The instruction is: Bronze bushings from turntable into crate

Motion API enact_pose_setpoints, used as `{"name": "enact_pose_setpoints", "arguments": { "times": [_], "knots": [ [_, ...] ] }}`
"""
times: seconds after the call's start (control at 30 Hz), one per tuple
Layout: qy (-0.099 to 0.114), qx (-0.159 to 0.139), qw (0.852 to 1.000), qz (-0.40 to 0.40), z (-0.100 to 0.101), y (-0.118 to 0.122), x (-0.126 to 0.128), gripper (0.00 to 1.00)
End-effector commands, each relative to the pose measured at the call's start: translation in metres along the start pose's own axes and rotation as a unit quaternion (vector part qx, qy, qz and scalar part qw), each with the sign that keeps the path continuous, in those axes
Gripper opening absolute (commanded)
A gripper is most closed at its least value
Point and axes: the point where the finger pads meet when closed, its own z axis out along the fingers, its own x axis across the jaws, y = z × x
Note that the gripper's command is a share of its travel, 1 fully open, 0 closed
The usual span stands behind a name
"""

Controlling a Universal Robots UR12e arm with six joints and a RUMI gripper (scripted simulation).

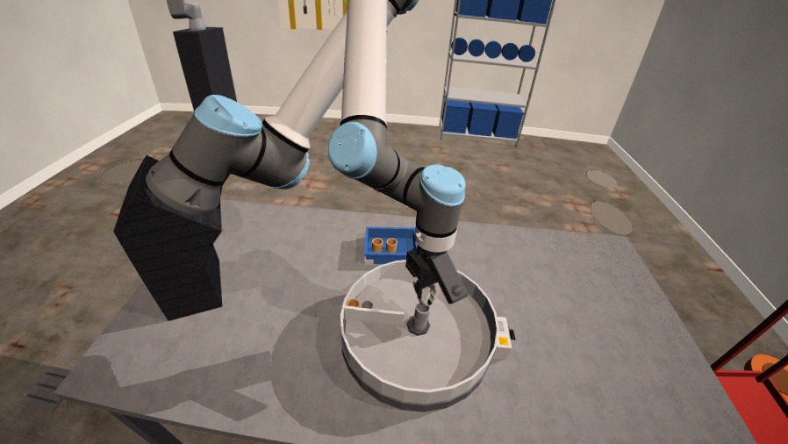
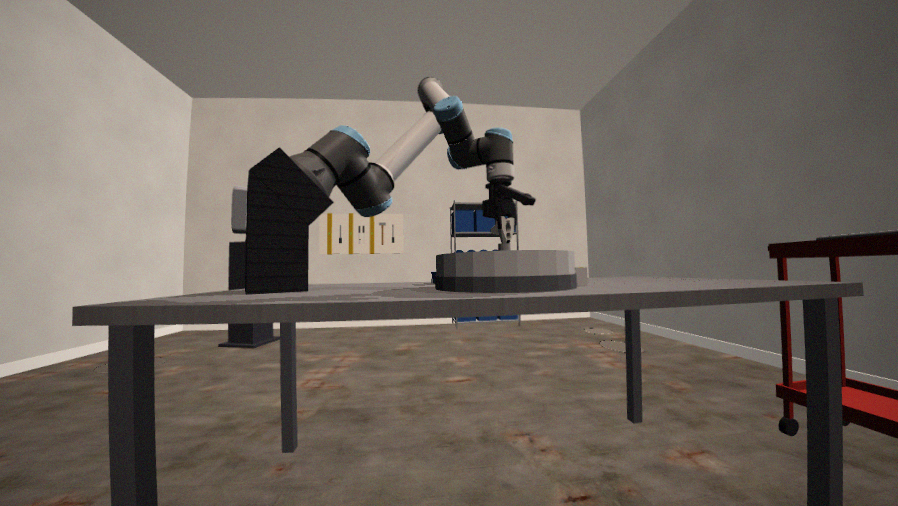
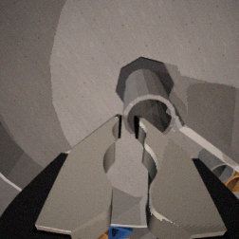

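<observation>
Pincer (image 1: 427, 303) (image 2: 504, 245) (image 3: 128, 117): pointing down, fingertips narrowly apart, nothing held between them.
Hollow grey post (image 1: 420, 319) (image 2: 504, 247) (image 3: 143, 90): upright directly below the pincer, open end close to the fingertips; contact impossible to tell.
Turntable (image 1: 419, 394) (image 2: 505, 264) (image 3: 95, 57): spread beneath the pincer and around the post, ringed by a raised pale wall.
Divider (image 1: 375, 314) (image 3: 204, 142): left of the pincer in the top view, reaching from the wall toward the post.
Steel bushing (image 1: 367, 304) (image 3: 222, 172): left of the pincer in the top view, on the turntable by the divider.
Bronze bushing (image 1: 353, 303) (image 3: 232, 182): farther left of the pincer than the steel one, beside it, near the wall; still to be moved into the crate.
Crate (image 1: 390, 228) (image 2: 433, 277) (image 3: 119, 232): blue, beyond the turntable wall, behind and left of the pincer in the top view.
Two bronze bushings (image 1: 376, 245): inside that crate, upright, side by side.
Arm pedestal (image 1: 182, 264) (image 2: 276, 251): black, well left of the pincer in both room views.
Red cart (image 1: 739, 373) (image 2: 810, 249): far right of the pincer, past the table edge.
</observation>
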Motion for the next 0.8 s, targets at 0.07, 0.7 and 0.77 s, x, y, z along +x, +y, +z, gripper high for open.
{"name": "enact_pose_setpoints", "arguments": {
  "times": [0.07,0.7,0.77],
  "knots": [
    [0.0,0.0,1.0,0.0,0.0,0.0,0.0,0.06],
    [0.0,0.0,1.0,0.0,-0.008,0.0,0.0,0.06],
    [0.0,0.0,1.0,0.0,-0.016,0.0,0.0,0.06]
  ]
}}
